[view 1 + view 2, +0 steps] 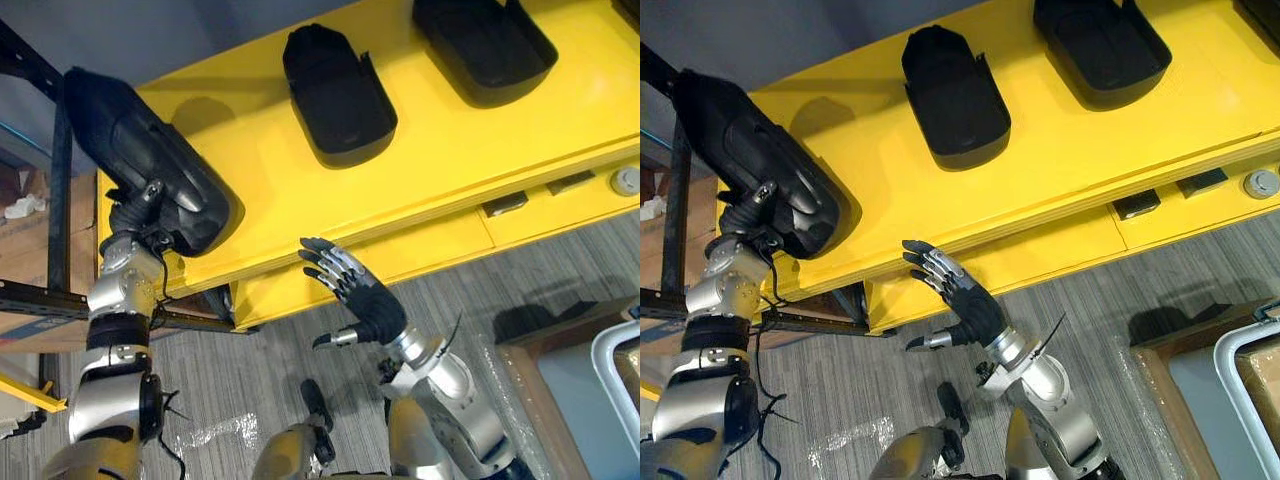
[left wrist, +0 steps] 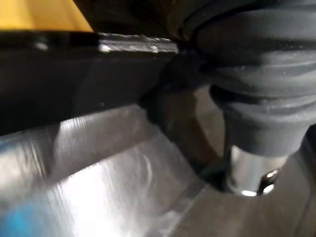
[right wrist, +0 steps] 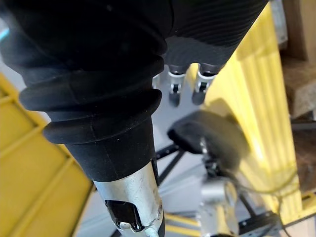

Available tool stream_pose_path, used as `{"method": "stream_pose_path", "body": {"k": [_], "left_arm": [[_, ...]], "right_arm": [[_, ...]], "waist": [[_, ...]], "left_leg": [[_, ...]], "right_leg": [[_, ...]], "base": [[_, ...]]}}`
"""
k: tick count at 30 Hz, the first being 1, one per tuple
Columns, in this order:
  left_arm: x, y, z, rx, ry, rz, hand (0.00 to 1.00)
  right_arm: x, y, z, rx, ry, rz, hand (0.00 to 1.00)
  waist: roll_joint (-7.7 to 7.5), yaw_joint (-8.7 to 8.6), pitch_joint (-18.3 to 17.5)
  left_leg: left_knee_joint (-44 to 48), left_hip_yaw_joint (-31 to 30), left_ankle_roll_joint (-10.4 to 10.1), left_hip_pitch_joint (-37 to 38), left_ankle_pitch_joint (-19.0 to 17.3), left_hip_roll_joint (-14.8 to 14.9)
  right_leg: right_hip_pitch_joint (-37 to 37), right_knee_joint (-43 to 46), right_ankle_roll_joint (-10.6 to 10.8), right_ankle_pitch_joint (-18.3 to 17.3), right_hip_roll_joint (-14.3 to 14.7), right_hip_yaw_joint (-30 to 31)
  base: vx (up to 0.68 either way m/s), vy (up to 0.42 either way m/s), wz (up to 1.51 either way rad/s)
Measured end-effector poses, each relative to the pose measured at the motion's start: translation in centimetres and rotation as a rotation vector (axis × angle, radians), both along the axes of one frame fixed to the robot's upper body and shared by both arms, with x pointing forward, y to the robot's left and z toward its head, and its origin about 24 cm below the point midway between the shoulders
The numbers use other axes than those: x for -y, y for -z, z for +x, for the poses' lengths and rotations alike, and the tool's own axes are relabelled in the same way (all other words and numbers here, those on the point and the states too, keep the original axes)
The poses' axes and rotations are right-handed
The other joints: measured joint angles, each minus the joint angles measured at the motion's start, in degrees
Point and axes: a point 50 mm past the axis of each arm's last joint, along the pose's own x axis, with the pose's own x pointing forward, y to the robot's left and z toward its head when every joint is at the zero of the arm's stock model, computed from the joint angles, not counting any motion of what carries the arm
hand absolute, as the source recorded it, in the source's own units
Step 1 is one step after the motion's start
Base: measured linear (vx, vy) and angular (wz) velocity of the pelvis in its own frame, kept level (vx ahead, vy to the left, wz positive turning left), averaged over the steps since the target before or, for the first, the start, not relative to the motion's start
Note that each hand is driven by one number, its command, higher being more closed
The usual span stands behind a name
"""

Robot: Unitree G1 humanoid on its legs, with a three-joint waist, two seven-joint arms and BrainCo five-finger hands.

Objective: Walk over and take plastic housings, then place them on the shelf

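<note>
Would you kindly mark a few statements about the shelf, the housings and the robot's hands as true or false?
1. The right hand grips a housing. False: its fingers are straight and it is empty, in front of the yellow shelf.
2. A black housing lies on the middle of the shelf. True.
3. The shelf is blue. False: it is yellow.
4. The left hand is at a second housing at the shelf's left end. True.

Bright, even light covers the yellow shelf (image 1: 450, 170), with soft shadows beside each black housing (image 1: 335, 95). Glare patches shine on the floor (image 1: 205, 432) below the shelf.
</note>
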Motion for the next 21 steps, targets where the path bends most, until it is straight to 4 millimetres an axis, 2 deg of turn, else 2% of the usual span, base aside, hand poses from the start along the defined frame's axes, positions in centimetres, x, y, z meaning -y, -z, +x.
{"method": "stream_pose_path", "body": {"k": [6,10,21], "left_arm": [[-0.5,-3.1,0.8,-0.036,-0.057,0.169,1.00],[-0.5,-5.2,1.2,-0.069,-0.079,0.273,1.00],[0.7,-7.7,2.1,-0.082,-0.034,0.421,1.00]], "right_arm": [[-0.2,-0.6,0.4,0.016,0.011,0.007,0.00],[-0.2,-0.7,0.5,0.016,0.003,0.019,0.00],[-0.4,-1.1,0.3,0.012,-0.023,0.028,0.00]], "waist": [[-1.02,-0.69,0.77],[-1.06,-1.06,2.21],[-0.84,-1.10,2.82]], "left_leg": [[0.00,0.10,0.51,-1.85,0.36,-0.46],[0.08,0.35,0.52,-2.00,0.37,-0.58],[0.10,-0.09,0.82,-4.03,0.63,-1.78]], "right_leg": [[-2.60,1.77,0.05,-0.01,-0.40,0.41],[-3.39,2.90,0.02,-0.28,-0.53,0.73],[-6.58,6.70,0.20,-1.84,-2.13,0.56]], "base": [[0.00,-0.001,0.01],[0.00,-0.007,-0.02],[0.02,-0.005,0.06]]}}
